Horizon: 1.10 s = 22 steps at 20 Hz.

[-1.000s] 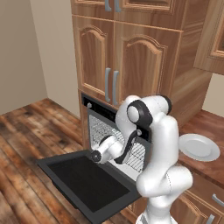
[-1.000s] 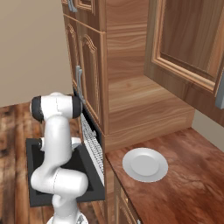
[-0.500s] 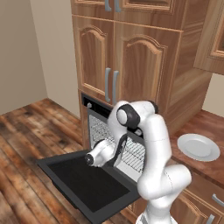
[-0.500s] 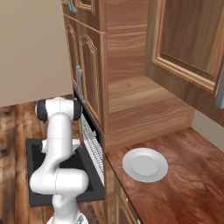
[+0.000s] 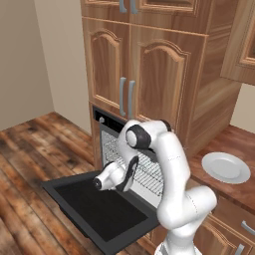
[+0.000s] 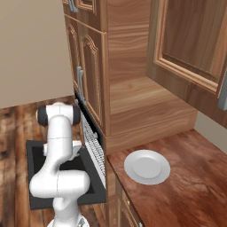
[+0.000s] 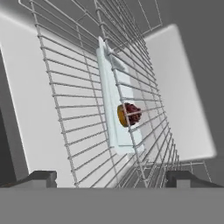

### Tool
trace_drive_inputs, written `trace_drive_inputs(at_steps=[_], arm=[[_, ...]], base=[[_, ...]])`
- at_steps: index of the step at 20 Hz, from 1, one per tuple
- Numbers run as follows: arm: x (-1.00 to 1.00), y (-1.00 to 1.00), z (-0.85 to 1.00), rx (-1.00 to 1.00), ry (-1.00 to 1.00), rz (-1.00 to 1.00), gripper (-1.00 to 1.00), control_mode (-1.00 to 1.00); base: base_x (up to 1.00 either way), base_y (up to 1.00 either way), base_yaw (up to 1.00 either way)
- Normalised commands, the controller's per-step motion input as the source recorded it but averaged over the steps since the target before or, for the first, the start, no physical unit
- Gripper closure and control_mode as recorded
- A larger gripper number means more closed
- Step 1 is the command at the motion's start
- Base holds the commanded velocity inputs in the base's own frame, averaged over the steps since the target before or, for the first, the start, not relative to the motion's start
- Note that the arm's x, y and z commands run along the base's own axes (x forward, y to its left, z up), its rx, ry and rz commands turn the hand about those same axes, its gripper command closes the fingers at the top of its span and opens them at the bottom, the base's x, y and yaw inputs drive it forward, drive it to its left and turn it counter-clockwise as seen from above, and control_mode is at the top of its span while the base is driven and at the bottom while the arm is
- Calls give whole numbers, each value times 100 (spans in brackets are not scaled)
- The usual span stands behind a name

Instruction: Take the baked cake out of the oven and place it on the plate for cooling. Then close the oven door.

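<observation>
The baked cake, a small dark brown lump, lies on a pale rectangular tray on a wire rack inside the oven. My gripper faces the rack from a short way off, open, with its fingertips wide apart and nothing between them. The oven door hangs fully down, a flat black panel, and my arm bends low over it. On the counter to the right of the oven rests the round white plate, which the right base view shows from the other side.
Arched wooden cabinet doors with silver handles rise above the oven. A second wire rack sits over the tray's one. The reddish-brown counter runs under a wall cabinet. Wooden floor lies left of the door.
My arm has swung to the left and lower, bringing the hand down over the open door in front of the racks. The fingers have stayed apart.
</observation>
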Motion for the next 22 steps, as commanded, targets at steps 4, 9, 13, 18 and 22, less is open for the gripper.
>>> trace_drive_inputs(at_steps=[4,9,13,18,22], arm=[[50,0,-36,-10,1,-2,-100,-100],[52,0,-42,-5,6,-1,-100,-100],[49,0,-47,-3,9,0,-100,-100],[49,0,-44,-2,8,0,-100,-100],[43,0,-44,-3,6,0,-100,-100]], base=[[0,0,0],[0,0,0],[0,0,0],[0,0,0],[0,0,0]])
